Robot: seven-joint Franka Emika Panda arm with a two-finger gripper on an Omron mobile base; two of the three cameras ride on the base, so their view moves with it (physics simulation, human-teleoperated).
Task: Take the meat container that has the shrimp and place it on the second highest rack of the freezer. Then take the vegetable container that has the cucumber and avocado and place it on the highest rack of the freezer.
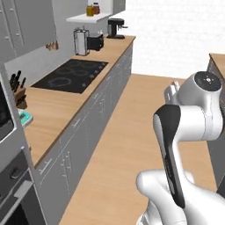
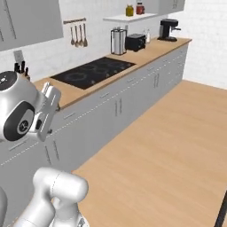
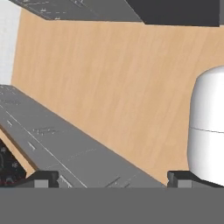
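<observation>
Two dark fingertips (image 3: 41, 178) of the end effector (image 3: 113, 179) stand at the bottom of the hand view, far apart from each other, so it is released and grasps nothing. Between them the hand view looks down on the wooden floor (image 3: 113, 83), with a row of grey cabinet fronts (image 3: 57, 144) crossing below it. From the base views, the white arm (image 1: 193, 118) is folded up close to the base, above the floor and beside the long worktop (image 2: 150, 51). On this worktop lies a black cooktop (image 1: 72, 74), flat in the wood surface. Behind it stand a shiny metal canister (image 2: 118, 41), a black toaster (image 2: 135, 42) just beside it, and a black coffee machine (image 2: 168, 29) near the far end. Above them a white shelf (image 2: 128, 18) carries two jars (image 2: 134, 9). A knife block (image 1: 19, 94) stands on the near part of the worktop, and a small teal thing (image 1: 25, 117) lies near it at the left edge; what it is cannot be told. Neither the meat container nor the freezer can be made out in these views.
</observation>
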